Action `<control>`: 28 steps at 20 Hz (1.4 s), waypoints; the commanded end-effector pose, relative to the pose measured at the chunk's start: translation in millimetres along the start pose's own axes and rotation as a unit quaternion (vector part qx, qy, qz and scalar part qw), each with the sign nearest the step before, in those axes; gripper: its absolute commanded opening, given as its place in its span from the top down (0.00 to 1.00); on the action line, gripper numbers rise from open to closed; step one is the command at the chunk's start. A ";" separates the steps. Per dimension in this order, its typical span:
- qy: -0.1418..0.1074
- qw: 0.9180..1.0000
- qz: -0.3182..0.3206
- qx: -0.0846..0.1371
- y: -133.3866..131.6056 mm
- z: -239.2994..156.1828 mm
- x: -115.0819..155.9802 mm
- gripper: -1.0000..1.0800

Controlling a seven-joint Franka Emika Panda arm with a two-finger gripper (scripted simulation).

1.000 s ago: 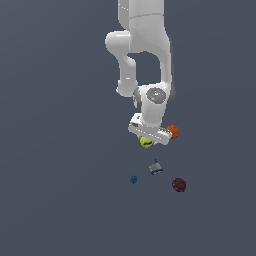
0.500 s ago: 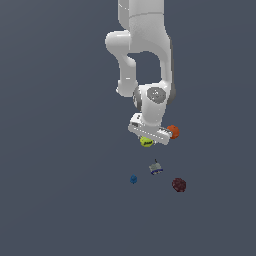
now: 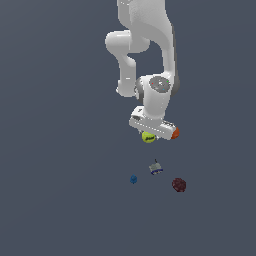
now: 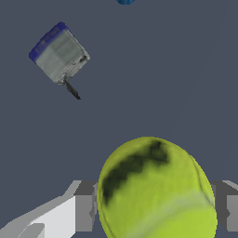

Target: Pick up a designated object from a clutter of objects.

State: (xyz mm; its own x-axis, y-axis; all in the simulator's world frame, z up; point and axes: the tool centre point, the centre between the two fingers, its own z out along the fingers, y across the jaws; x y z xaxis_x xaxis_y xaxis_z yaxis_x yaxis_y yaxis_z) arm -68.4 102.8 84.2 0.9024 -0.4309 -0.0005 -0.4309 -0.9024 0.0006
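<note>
Dark grey surface (image 3: 60,200) spreads beneath me. My claw (image 3: 149,134) is closed around the yellow-green ball (image 4: 155,188), pads on opposite sides so it cannot roll out. Below and in front of me lie the grey-and-blue block (image 3: 156,168) and maroon ball (image 3: 179,184).
</note>
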 end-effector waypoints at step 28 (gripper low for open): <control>0.000 1.000 0.000 0.000 -25.5 -262.4 -17.4 1.00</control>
State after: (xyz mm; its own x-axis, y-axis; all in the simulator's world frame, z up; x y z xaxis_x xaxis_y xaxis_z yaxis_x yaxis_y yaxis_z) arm -72.8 132.2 334.9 0.9023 -0.4311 -0.0002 -0.4311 -0.9023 -0.0004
